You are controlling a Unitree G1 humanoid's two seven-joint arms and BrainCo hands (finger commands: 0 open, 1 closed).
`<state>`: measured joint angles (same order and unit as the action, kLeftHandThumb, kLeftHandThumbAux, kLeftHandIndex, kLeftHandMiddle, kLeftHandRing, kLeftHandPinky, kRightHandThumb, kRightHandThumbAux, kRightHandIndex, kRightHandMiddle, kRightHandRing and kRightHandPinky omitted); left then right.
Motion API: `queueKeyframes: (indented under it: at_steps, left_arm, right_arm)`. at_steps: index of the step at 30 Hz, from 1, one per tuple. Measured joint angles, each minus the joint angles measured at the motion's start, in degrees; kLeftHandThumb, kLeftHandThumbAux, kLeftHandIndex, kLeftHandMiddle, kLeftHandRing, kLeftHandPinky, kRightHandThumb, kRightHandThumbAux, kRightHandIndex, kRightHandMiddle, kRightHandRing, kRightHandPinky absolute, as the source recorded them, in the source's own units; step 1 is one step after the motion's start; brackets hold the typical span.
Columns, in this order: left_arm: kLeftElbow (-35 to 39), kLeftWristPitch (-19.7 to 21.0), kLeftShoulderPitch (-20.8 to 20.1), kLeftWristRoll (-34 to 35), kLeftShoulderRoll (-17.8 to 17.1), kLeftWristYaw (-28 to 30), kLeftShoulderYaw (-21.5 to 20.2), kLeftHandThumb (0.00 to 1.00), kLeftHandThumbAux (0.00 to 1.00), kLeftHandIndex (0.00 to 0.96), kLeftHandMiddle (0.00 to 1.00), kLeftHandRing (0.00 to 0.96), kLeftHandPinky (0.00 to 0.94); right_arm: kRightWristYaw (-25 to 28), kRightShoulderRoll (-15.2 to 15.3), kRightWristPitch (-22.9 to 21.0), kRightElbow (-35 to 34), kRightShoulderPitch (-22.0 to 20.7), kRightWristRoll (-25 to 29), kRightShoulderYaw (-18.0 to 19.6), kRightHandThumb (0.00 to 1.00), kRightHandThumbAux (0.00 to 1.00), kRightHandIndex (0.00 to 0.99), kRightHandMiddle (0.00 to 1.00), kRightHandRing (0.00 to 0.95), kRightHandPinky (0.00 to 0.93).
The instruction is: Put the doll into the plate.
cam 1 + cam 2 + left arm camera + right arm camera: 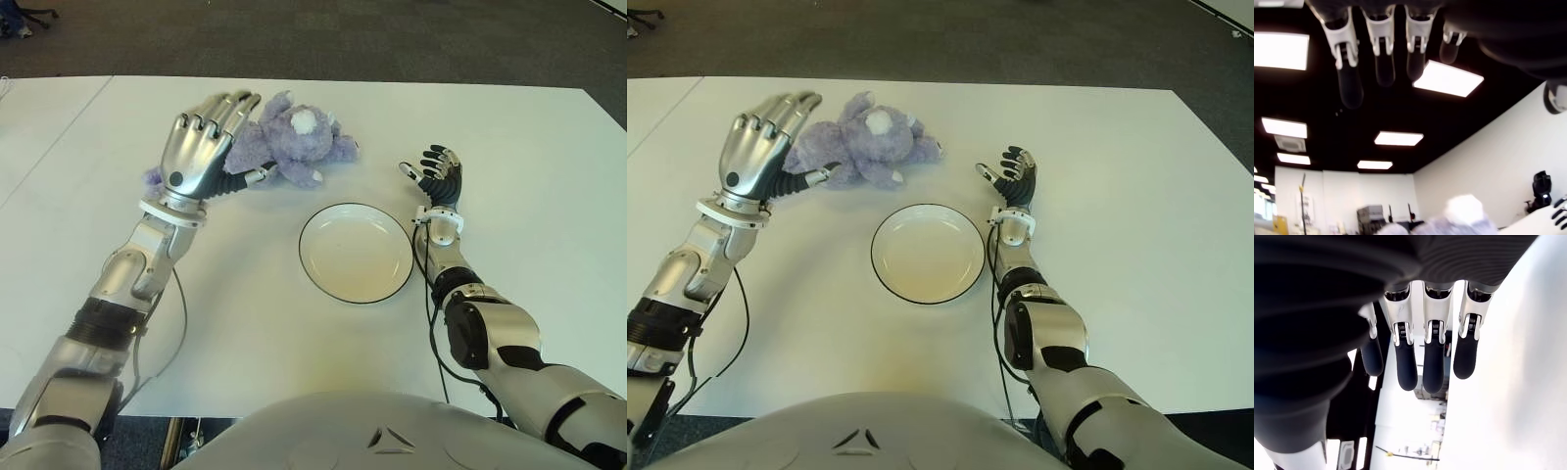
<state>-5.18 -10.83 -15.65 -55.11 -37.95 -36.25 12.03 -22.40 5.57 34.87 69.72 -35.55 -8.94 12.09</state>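
Observation:
A purple plush doll (pixel 294 142) with a white snout lies on the white table (pixel 519 137), just beyond the plate. The white plate (pixel 356 253) with a dark rim is empty and sits near the table's middle. My left hand (pixel 201 147) stands at the doll's left side, fingers stretched out and open, its thumb (pixel 257 176) reaching along the doll's near edge. The left wrist view shows straight fingers (pixel 1383 54) with the doll's top (pixel 1462 218) far below them. My right hand (pixel 438 176) is open, to the right of the plate and holding nothing.
Grey carpet (pixel 343 39) lies beyond the table's far edge. A cable (pixel 176 323) hangs from my left forearm over the table. Bare white surface spreads to the left and right of the plate.

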Motion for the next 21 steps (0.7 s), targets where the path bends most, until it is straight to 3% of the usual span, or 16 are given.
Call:
queueKeyframes:
  at_steps: [6,21]
  left_arm:
    - [-3.24,1.86,-2.98,-0.13,0.94,-0.19,0.16,0.218,0.108,0.000,0.000,0.000,0.000]
    - [-5.36,2.37,-6.23,-0.23,1.13,4.72,2.20,0.236,0.153,0.000,0.000,0.000,0.000]
  right_arm:
    - [-0.80,0.02,-0.13,0.00,-0.01,-0.08,-0.42,0.000,0.832,0.261,0.316,0.326,0.309]
    - [-0.45,0.05,-0.14,0.01,0.00,0.06,-0.55,0.000,0.822,0.260,0.319,0.325,0.308]
